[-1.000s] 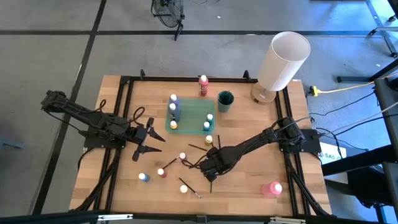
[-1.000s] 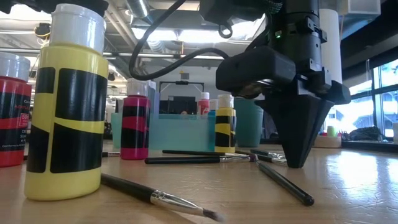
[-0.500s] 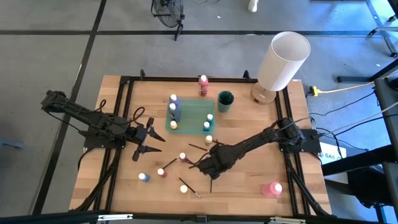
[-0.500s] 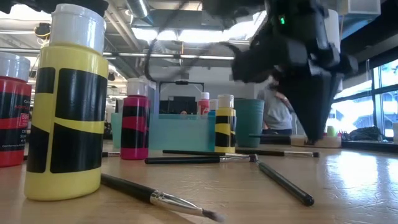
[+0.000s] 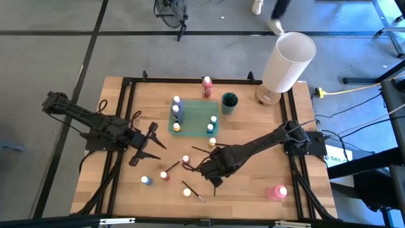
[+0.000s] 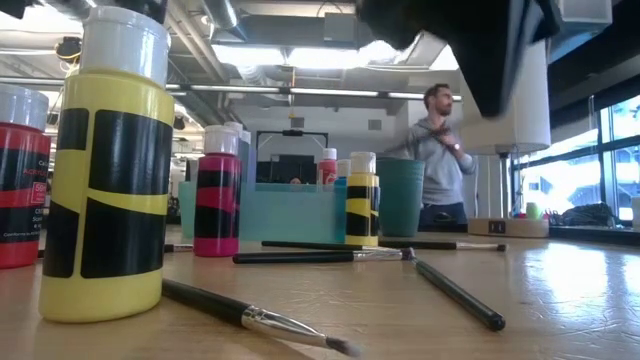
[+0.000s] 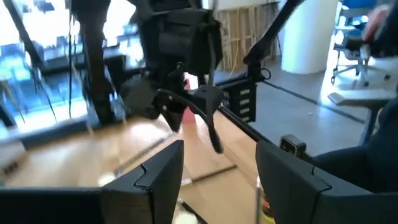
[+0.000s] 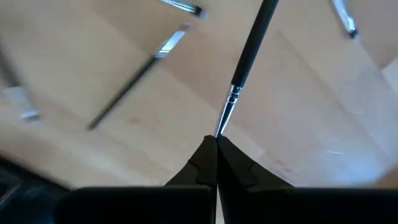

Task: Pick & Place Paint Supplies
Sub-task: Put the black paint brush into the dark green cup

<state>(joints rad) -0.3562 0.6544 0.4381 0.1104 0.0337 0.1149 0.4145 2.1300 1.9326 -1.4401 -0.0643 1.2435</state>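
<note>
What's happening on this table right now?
The right pincer is shut on a thin dark-handled paintbrush, pinching it at the bristle end, and is raised off the wooden table. The left pincer is open and empty on its own side. A few paint bottles stand in the teal tray; more bottles and brushes lie scattered on the table.

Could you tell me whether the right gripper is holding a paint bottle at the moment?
No: in the right wrist view the right gripper is shut on the bristle tip of a thin brush, not a bottle.
</note>
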